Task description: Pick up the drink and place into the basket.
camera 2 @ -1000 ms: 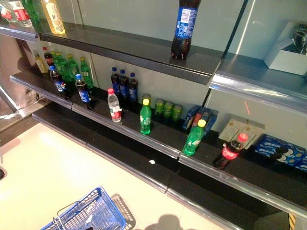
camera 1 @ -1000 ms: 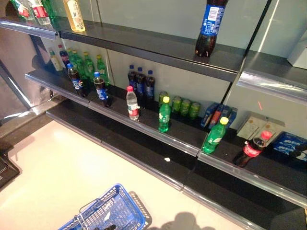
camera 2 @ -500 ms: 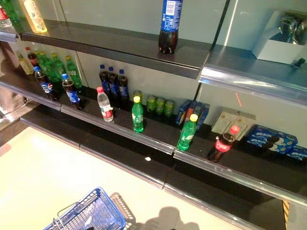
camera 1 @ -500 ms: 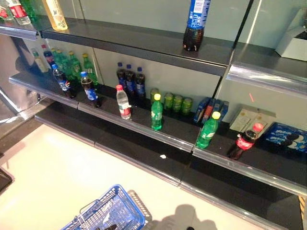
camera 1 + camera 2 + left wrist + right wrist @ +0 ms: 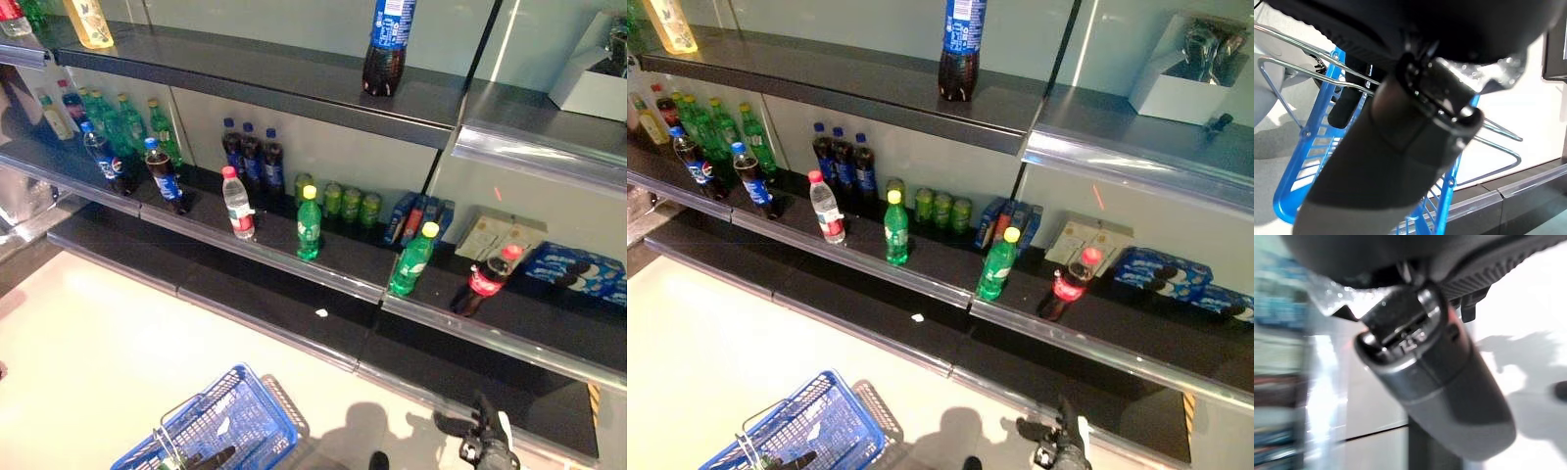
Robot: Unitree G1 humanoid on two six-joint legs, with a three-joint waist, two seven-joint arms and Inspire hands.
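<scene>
A blue wire basket [image 5: 230, 431] hangs above the pale floor [image 5: 88, 333] at lower left, the left robot hand [image 5: 201, 458] clamped on its handle. Behind runs a dark shelf [image 5: 323, 257] carrying cola bottles, a water bottle [image 5: 237, 203], green bottles, cans and a red-capped cola drink [image 5: 482, 281]. The right robot hand [image 5: 480, 441] shows at the bottom; its fingers are wide open.

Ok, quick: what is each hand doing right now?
Left hand: shut on the blue basket handle.
Right hand: low by the shelves, holding nothing; fingers wide open.
</scene>
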